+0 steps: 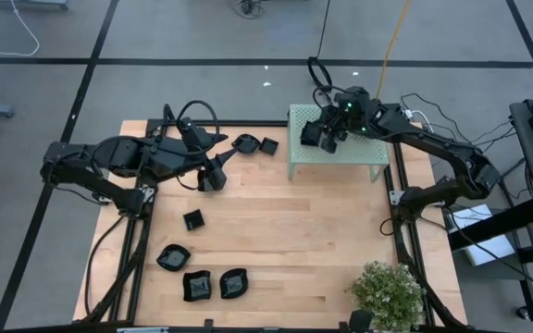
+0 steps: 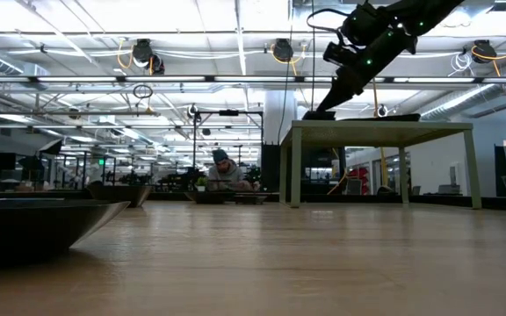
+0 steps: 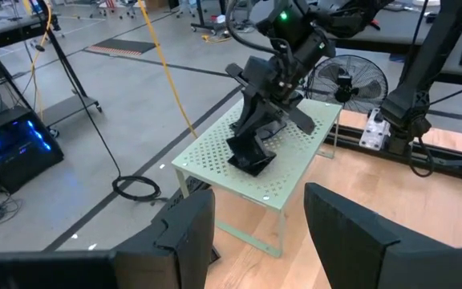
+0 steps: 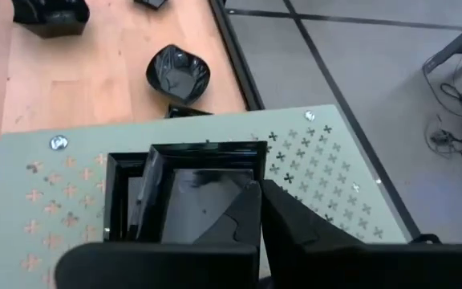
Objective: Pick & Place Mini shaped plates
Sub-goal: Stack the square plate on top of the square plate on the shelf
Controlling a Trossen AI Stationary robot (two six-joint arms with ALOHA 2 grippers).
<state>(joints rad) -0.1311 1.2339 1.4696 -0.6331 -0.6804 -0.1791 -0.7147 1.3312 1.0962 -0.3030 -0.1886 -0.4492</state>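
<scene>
A square black mini plate [image 4: 207, 201] sits tilted on the pale green perforated stand [image 1: 340, 159] at the table's far right, and my right gripper [image 1: 326, 137] is shut on it. The left wrist view shows this plate [image 3: 251, 156] leaning under the right gripper [image 3: 261, 120]. My left gripper [image 3: 255, 241] hovers open and empty at the table's left [image 1: 213, 176]. Two more plates [image 1: 245, 142] [image 1: 268, 145] lie on the wood left of the stand. Several others [image 1: 197, 285] lie near the table's near left. My right gripper pinches the square plate by its upper rim [image 4: 251, 189] between its two fingers. The fingers [image 3: 275, 104] slant down onto it from the table's far right. The plate is tilted up, with its lower edge [image 3: 251, 168] resting on the stand's top.
A potted plant [image 1: 387, 291] stands at the near right corner. A rounded black plate [image 4: 179, 74] lies on the wood just beside the stand. The middle of the wooden table [image 1: 294, 231] is bare. In the room behind, a person [image 2: 222, 171] sits at a desk.
</scene>
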